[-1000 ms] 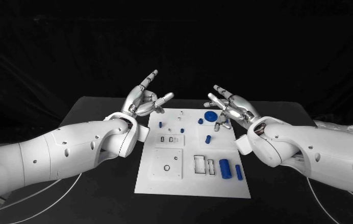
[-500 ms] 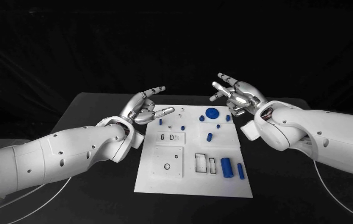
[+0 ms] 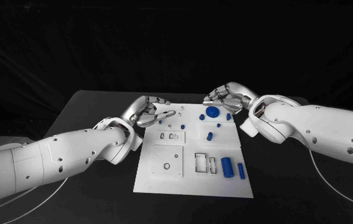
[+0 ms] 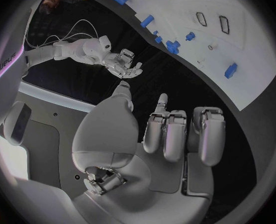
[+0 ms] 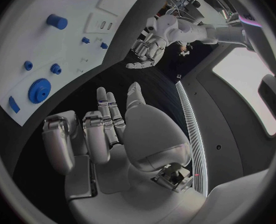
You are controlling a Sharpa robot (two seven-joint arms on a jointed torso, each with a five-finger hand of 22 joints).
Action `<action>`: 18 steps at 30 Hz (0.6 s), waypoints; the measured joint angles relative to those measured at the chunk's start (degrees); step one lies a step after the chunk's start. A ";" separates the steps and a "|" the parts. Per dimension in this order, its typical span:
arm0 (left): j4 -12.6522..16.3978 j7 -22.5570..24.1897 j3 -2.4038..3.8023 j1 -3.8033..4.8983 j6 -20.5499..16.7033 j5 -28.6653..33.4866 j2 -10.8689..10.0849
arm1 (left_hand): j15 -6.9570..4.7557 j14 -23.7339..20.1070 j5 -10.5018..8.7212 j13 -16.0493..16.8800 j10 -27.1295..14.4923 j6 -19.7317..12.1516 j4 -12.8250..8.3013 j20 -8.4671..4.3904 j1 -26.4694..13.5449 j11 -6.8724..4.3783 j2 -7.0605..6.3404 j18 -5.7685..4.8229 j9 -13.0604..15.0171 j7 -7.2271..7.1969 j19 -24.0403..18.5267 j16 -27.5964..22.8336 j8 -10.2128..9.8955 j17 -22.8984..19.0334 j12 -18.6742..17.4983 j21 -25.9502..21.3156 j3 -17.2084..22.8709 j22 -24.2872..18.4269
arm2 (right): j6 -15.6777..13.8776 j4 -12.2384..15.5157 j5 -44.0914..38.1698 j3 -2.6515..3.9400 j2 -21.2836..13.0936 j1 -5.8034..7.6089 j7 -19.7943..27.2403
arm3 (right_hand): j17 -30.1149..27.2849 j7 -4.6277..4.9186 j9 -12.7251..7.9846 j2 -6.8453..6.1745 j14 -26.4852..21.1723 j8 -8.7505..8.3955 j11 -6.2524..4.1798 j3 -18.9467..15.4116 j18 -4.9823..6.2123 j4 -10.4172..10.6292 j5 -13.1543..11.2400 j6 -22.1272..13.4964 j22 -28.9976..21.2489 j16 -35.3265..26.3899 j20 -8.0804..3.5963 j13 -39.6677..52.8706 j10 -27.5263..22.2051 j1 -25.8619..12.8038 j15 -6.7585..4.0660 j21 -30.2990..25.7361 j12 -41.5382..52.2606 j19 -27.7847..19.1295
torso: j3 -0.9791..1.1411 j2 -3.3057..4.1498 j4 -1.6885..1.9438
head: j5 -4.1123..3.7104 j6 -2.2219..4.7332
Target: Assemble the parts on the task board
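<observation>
Task board (image 3: 195, 175) lying mid tabletop (image 3: 88, 112), blue parts (image 3: 226, 167) sitting on it. Left hand (image 3: 150, 113) hovering at board's far-left corner, fingers curling in, gripping nothing. Right hand (image 3: 229, 98) hovering over far-right edge beside blue gear (image 3: 211, 113), fingers curling, empty. Small pegs hard to make out.
</observation>
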 measured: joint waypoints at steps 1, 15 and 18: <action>-0.04 -0.30 0.00 0.02 -0.01 -0.58 0.09 | 0.00 0.00 0.00 0.00 0.00 0.71 0.00 0.00 0.07 0.00 0.05 0.00 0.24 -0.15 0.00 0.00 0.58 0.00 0.00 0.00 0.00 0.00 | -0.26 -0.28 -1.89 0.00 0.28 0.02 -0.62 | 0.00 -0.21 -0.31 -0.53 -0.04 -0.60 -0.26 0.45 -0.01 -0.46 0.00 1.21 0.00 0.00 -0.24 -0.95 1.33 0.53 -0.16 0.00 -1.36 -0.02 | -0.03 0.05 0.02 | -0.04 -0.01; -0.26 -1.75 0.05 0.36 -0.04 -3.85 0.84 | 0.00 0.00 0.29 -0.01 0.00 1.30 0.00 0.80 2.84 0.00 -2.75 0.00 1.15 -0.72 0.00 0.00 1.99 -0.01 0.00 0.00 -0.35 -0.01 | -2.56 -3.97 -21.25 0.29 3.60 0.05 -8.57 | -0.01 -1.46 -3.23 -1.69 0.15 -6.75 -0.50 3.30 0.01 -3.30 -0.45 4.66 -0.01 0.00 -0.34 -4.32 5.35 5.15 -0.35 -0.01 -11.63 0.03 | -0.17 0.81 0.29 | -0.48 -0.01; -0.22 -1.80 0.06 0.44 -0.05 -4.12 0.86 | 0.00 0.00 1.15 -0.01 0.00 1.45 0.00 0.94 3.14 -0.01 -3.05 0.00 1.38 -0.87 0.13 0.00 2.33 -0.01 0.00 0.00 -0.35 -0.01 | -2.56 -5.03 -24.87 0.33 4.70 -0.06 -10.33 | -0.01 -1.46 -3.54 -2.14 0.15 -7.34 -0.45 3.45 0.01 -3.45 -0.45 4.66 -0.02 0.00 -0.34 -4.32 5.40 5.60 -0.35 -0.01 -12.61 0.02 | -0.14 0.97 0.31 | -0.54 -0.04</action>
